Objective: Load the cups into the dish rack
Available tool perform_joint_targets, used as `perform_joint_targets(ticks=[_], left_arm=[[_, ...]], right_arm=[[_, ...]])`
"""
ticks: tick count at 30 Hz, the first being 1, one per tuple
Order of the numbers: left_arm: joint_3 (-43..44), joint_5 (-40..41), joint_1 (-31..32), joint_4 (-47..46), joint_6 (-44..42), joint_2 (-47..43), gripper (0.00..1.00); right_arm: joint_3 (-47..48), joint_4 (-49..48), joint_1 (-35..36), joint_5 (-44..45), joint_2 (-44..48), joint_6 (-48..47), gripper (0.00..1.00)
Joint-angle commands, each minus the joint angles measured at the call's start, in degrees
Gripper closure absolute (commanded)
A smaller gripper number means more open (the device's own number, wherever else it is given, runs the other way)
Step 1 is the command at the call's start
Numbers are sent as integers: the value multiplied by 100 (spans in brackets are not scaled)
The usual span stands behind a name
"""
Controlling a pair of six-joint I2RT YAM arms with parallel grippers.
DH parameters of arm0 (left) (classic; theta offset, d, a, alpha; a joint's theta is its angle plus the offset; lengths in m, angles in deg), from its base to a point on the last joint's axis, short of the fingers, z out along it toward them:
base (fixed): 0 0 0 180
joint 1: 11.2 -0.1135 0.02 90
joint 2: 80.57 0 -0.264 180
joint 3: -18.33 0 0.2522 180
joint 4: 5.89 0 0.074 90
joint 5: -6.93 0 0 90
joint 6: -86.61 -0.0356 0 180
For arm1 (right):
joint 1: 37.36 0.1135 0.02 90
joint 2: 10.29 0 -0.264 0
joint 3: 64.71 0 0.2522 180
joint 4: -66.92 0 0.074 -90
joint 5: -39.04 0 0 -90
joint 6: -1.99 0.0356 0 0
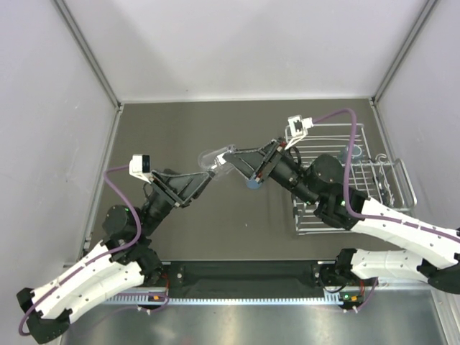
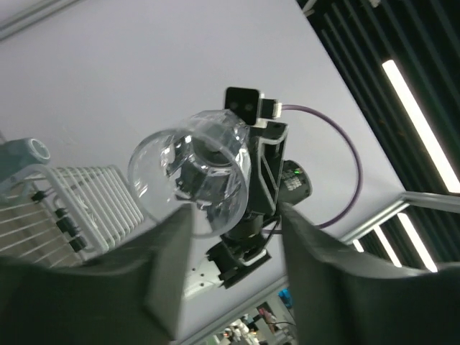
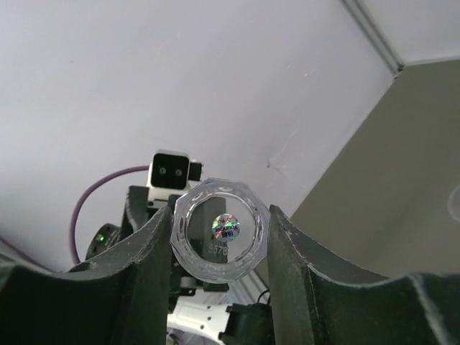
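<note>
Two grippers, top view: the left gripper (image 1: 207, 177) and the right gripper (image 1: 237, 162) meet nose to nose in the air over the middle of the table, with the clear tumbler (image 1: 215, 159) between them.
Long axis, top view: the tumbler lies on its side along the line from one gripper to the other, at the right gripper's tips and just beyond the left's.
Rack, top view: the dish rack (image 1: 330, 129) stands on the right arm's side, well apart from the tumbler (so the right arm is the nearer carrier, in my judgement).
Other cup, top view: a blue tumbler (image 1: 253, 184) shows just below the right gripper.
Mouth end, left wrist view: the open rim faces this camera; the left fingers (image 2: 169, 280) stand apart, and the tumbler sits off the gap toward one fingertip, not squeezed.
Base end, right wrist view: the faceted base with its small sticker faces this camera, centred between the right fingers (image 3: 144, 273), which press it on both sides.
Coming move: a judgement only, but the left should back away along the axis before the right swings toward the rack.
</note>
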Motion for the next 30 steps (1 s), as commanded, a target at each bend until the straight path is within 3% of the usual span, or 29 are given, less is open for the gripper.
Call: perform_joint_targets(ticks=[1,4,7,12,20,30], left_arm=[[112,-31,2,442,-14,-196,36],[165,153,2,917,-136,-381,16],[226,259,10,1489,-329,-548,11],[288,294,2,2104,-681,-724,11],[490,233,2,2571,-1121,-751,11],[402,110,2,2834,-1218,-803,12]], right_arm=[[540,442,83,552,108,-480,100],[839,1100,57,1097,152,-998,100],[1243,1855,-31,1765,73,-1613,100],[2008,2920,-618,2591,-190,-2465,100],[2369,3484,-2463,2566,-647,-3239,100],[3264,4432,-3783,2575,-2088,-2916,100]])
